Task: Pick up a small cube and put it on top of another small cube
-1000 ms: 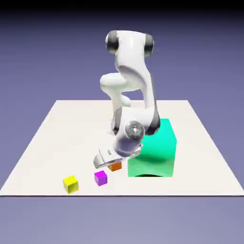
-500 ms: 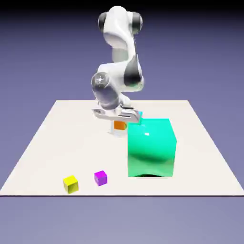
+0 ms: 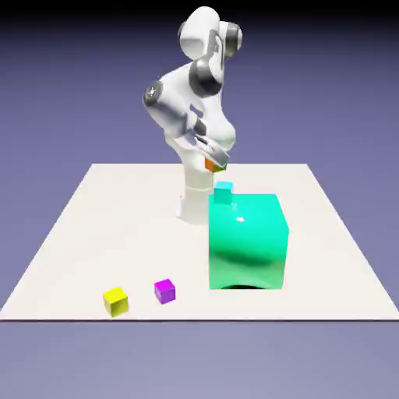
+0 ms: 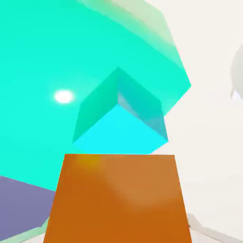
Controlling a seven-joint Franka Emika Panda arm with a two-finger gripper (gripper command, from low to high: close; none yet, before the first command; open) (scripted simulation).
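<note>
One small orange-brown cube (image 4: 118, 199) is clamped in my gripper (image 3: 213, 161), carried mid-air just above & near the small cyan-blue cube (image 3: 224, 192) on top of the big glossy teal block (image 3: 248, 240); next: centre over it, lower, release.

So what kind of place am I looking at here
Most likely a rendered simulation test scene, not a real room: a bare white table floats before a plain blue-violet backdrop, holding only flat-coloured blocks such as the big teal block and the yellow cube.
</note>
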